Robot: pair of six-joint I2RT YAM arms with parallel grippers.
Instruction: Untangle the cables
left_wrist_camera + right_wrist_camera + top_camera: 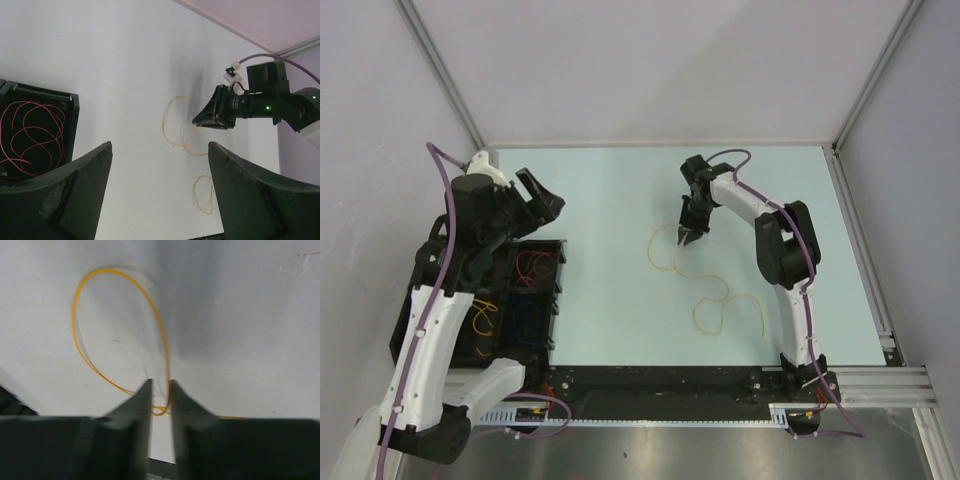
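Note:
A yellow-orange cable lies in loose loops on the pale table, and shows in the left wrist view too. My right gripper stands over its far loop. In the right wrist view its jaws are closed to a narrow slit with the yellow cable caught between them, and the loop looks slightly lifted. My left gripper is wide open and empty, raised over the far end of a black tray. A red cable lies in the tray and shows in the left wrist view.
The black tray has compartments holding a yellow-orange cable and a dark blue cable. Grey walls enclose the table on three sides. A metal rail runs along the near edge.

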